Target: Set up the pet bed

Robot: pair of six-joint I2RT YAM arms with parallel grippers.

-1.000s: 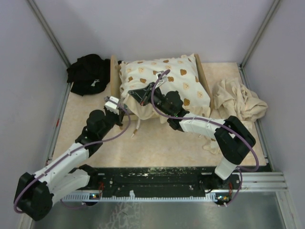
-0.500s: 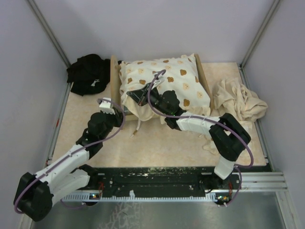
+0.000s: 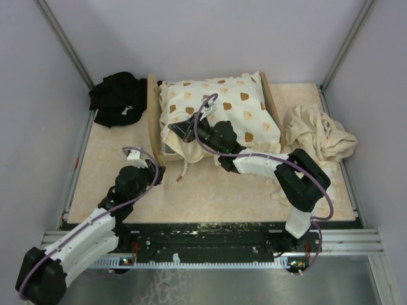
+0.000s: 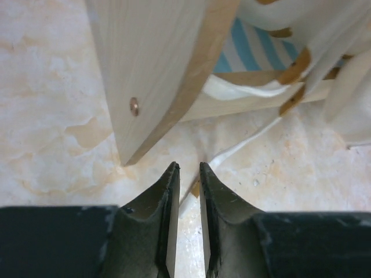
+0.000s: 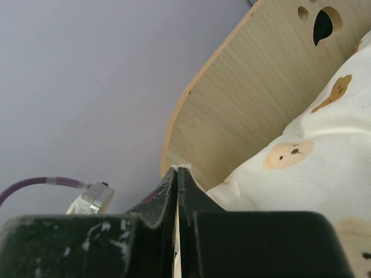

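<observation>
- The pet bed (image 3: 152, 117) stands at the back centre of the table (image 3: 210, 194), its long axis running left to right and its headboard (image 4: 156, 63) at the left end.
- A cream cushion (image 3: 222, 105) with brown prints covers the bed from above. From the left wrist we see only a strip of the blue-and-white striped mattress (image 4: 249, 49) beneath it.
- We find the left gripper (image 4: 186, 169) low over the table, just in front of the headboard's near corner. Its fingers stand narrowly apart and grip nothing.
- A white tie (image 4: 243, 143) trails from the cushion across the table and passes beneath that gap.
- The right gripper (image 5: 177, 169) lies at the cushion's left edge, beside the inner face of the headboard. Its fingers are pressed together, with a thin sliver of cream fabric pinched at the tips.
- The paw-print cutout (image 5: 322, 23) shows near the headboard's top.
- A black cloth (image 3: 117, 98) lies at the back left, just beside the headboard.
- A beige cloth (image 3: 318, 136) lies crumpled to the right of the bed.
</observation>
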